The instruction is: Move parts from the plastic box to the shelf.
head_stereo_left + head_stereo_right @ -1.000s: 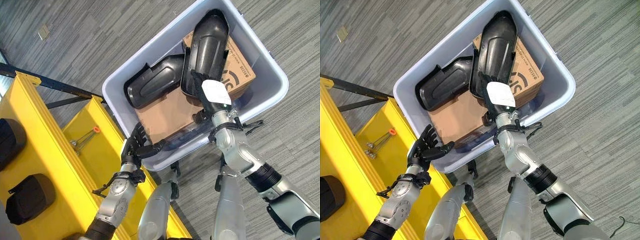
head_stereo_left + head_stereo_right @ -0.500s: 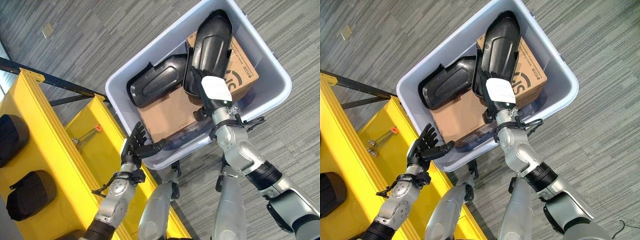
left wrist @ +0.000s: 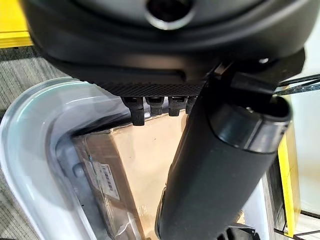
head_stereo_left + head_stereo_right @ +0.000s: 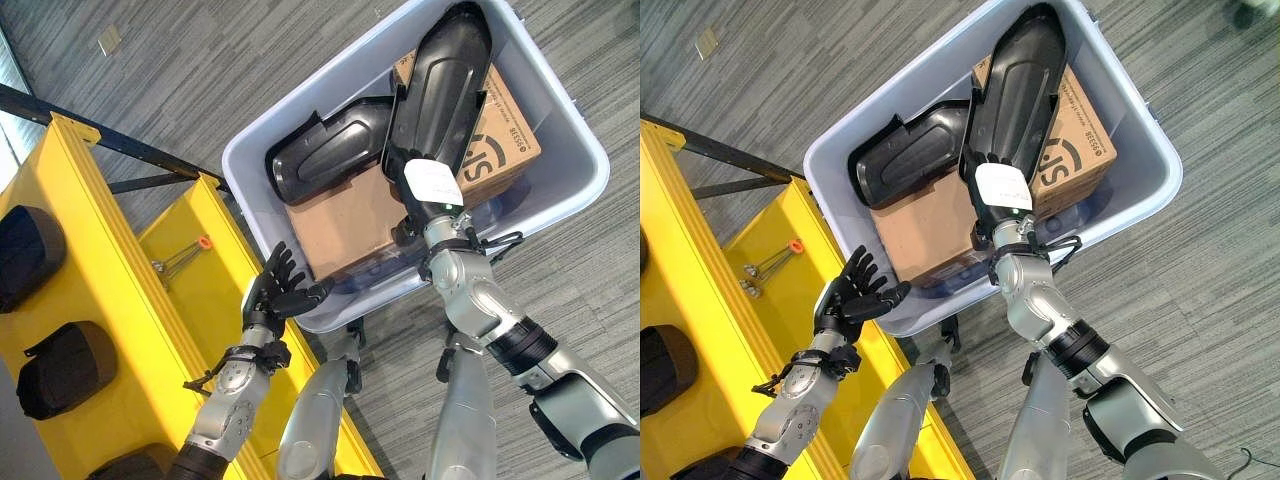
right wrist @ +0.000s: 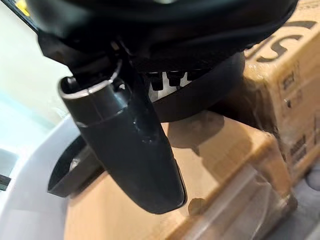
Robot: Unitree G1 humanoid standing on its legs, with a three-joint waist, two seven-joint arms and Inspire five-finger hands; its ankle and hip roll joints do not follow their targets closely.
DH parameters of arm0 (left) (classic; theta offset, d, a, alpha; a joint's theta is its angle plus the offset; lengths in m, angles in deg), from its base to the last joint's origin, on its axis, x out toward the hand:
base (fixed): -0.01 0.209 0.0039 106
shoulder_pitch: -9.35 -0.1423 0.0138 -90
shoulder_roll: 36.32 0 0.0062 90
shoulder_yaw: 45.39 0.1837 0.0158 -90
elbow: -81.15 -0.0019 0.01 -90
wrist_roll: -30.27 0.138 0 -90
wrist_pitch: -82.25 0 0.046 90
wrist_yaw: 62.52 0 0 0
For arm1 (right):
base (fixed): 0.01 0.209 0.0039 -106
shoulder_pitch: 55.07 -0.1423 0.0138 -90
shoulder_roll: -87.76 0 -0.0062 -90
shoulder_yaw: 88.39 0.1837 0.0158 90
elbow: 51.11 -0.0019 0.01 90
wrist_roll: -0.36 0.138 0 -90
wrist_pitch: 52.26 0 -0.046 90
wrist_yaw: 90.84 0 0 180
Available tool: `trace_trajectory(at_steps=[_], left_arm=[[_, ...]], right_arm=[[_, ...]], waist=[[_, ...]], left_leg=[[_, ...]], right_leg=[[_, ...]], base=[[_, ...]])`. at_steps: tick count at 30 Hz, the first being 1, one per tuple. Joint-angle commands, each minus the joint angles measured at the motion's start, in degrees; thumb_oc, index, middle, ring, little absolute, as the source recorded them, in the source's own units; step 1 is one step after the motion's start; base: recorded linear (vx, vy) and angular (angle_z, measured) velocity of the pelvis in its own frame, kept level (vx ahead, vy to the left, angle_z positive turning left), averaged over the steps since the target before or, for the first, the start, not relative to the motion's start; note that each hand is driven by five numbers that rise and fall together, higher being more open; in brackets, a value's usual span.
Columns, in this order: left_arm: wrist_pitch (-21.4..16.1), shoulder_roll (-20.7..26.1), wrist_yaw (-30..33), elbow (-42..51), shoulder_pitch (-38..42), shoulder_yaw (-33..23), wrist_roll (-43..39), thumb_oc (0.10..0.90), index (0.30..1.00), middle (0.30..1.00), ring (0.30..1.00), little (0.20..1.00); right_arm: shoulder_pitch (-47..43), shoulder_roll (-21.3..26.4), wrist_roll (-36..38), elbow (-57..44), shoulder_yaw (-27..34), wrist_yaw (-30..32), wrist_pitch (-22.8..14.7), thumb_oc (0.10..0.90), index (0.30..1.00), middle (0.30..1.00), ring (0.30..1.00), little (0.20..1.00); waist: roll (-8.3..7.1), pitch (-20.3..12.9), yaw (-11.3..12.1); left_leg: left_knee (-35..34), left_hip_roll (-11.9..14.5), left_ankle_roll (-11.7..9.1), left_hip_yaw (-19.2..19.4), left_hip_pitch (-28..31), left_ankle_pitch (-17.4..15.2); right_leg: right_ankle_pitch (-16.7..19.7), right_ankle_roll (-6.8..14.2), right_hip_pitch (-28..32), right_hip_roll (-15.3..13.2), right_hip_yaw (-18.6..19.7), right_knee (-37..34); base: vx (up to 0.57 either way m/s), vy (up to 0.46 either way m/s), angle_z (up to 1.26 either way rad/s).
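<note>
The grey plastic box (image 4: 545, 205) holds two black moulded parts. A long one (image 4: 445, 80) leans on a printed cardboard box (image 4: 500, 130); a shorter one (image 4: 325, 160) lies beside it. My right hand (image 4: 432, 190) reaches into the box, its fingers straight against the long part's lower end and its thumb (image 5: 130, 145) sticking out free. My left hand (image 4: 268, 298) hovers open just outside the box's near rim, fingers spread, holding nothing. In the left wrist view its thumb (image 3: 220, 165) points over the rim (image 3: 20, 150).
A plain brown carton (image 4: 345, 220) lies low in the box. The yellow shelf (image 4: 120, 300) stands to my left, with black parts (image 4: 65, 365) on it and small tools (image 4: 180, 260) in its lower tray. Grey striped carpet surrounds everything.
The whole picture has shifted, so the camera moved. My right hand stays at the long part's lower end. My left hand's fingers are still spread by the rim.
</note>
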Motion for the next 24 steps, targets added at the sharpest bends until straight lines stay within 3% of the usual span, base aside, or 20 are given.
trace_trajectory(at_steps=[1, 15, 18, 24], left_arm=[[-3.8, 0.9, 0.2, 7.2, -2.3, 0.7, 0.0, 0.9, 1.0, 1.0, 1.0, 1.0], [-4.8, 1.2, -0.1, 6.6, -2.1, 1.5, 0.8, 0.9, 1.0, 1.0, 1.0, 1.0], [-5.2, 1.1, -0.7, 6.3, -2.3, 1.7, 0.8, 0.9, 1.0, 1.0, 1.0, 1.0], [-5.5, 1.3, -1.0, 6.7, -2.4, 2.1, 0.6, 0.9, 1.0, 1.0, 1.0, 1.0]], right_arm=[[-8.9, 1.1, -0.4, -2.6, -0.6, 3.7, -2.4, 0.9, 1.0, 1.0, 1.0, 1.0], [-9.6, 1.6, 1.4, 2.1, -0.4, 9.4, -2.0, 0.9, 1.0, 1.0, 1.0, 1.0], [-10.2, 2.4, 0.3, 3.9, 0.0, 11.7, -3.8, 0.9, 1.0, 1.0, 1.0, 1.0], [-10.4, 3.3, -0.4, 1.8, 0.6, 12.0, -3.8, 0.9, 1.0, 1.0, 1.0, 1.0]], waist=[[9.59, 0.3, 0.8], [10.35, 0.3, 1.4], [10.64, 0.3, 1.5], [10.76, 0.3, 1.0]], left_leg=[[6.4, -5.2, 1.1, -0.1, -2.9, -9.0], [7.0, -5.0, 1.1, 0.4, -6.9, -8.5], [7.7, -4.9, 1.1, 0.7, -7.9, -8.7], [7.6, -4.8, 0.9, 1.1, -8.0, -8.6]], right_leg=[[-11.4, -1.2, -0.3, 2.2, -4.4, 7.0], [-11.2, -1.0, -4.6, 2.1, -4.0, 8.3], [-11.2, -1.1, -5.6, 2.1, -3.7, 8.8], [-11.0, -1.0, -6.0, 2.3, -3.3, 8.3]], base=[[0.0, 0.0, 0.0], [0.0, -0.002, 0.02], [0.0, 0.0, 0.0], [0.0, 0.0, 0.0]])
